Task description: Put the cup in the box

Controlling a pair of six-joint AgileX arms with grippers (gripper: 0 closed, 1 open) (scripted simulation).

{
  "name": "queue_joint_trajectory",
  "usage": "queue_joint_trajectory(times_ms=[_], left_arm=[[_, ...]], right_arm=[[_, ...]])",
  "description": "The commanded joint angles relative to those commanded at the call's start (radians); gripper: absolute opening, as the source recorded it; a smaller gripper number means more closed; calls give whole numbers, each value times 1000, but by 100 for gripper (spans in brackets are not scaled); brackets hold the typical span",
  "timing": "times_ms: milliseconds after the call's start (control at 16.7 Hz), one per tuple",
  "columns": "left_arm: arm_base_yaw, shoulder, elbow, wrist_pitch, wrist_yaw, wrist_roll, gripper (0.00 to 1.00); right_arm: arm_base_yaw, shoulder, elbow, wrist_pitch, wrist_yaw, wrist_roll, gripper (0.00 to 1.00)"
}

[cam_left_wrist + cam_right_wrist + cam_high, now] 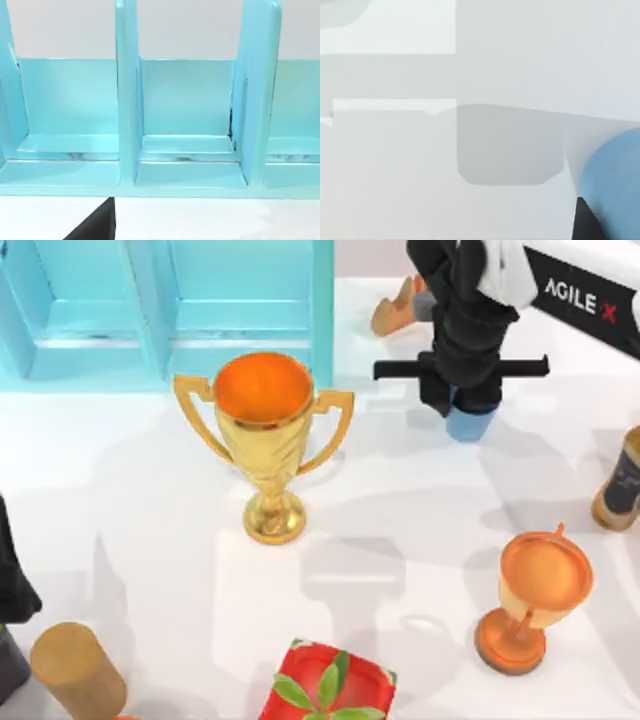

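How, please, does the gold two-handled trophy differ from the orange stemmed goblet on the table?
The gold two-handled trophy has side handles; the orange stemmed goblet has smaller ones. The trophy looks larger. It stands near the turquoise box; the goblet stands toward the table's right. Both are upright stemmed cups on round feet.

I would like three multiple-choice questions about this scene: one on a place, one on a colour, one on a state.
1. Where is the blue cup?
A. inside the box
B. under the right gripper, right of the gold trophy
C. beside the red gift box

2. What colour is the box?
A. light blue
B. red
C. gold

3. How does the orange goblet stand?
A. upside down
B. lying flat
C. upright on its foot

Answers:
1. B: the top view shows the cup poking out below the right gripper.
2. A: its dividers and walls are light blue.
3. C: its bowl opens upward above stem and foot.
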State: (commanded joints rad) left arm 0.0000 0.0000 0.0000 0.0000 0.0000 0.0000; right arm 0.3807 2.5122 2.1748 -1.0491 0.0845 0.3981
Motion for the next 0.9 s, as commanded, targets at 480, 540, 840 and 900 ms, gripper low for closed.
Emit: queue_joint_trajectory(times_ms=[480,540,840,900], left_arm=[[0,0,0,0,0,0,100],[0,0,0,0,0,0,100],[0,0,0,0,0,0,100],[0,0,0,0,0,0,100]], right_arm=[[-25,-57,-36,11,-9,-58,0],[-43,-91,-58,17,-16,-93,0],[-223,-344,-226,10,-61,-341,0],[-277,-403,-271,-6,-71,-398,0]])
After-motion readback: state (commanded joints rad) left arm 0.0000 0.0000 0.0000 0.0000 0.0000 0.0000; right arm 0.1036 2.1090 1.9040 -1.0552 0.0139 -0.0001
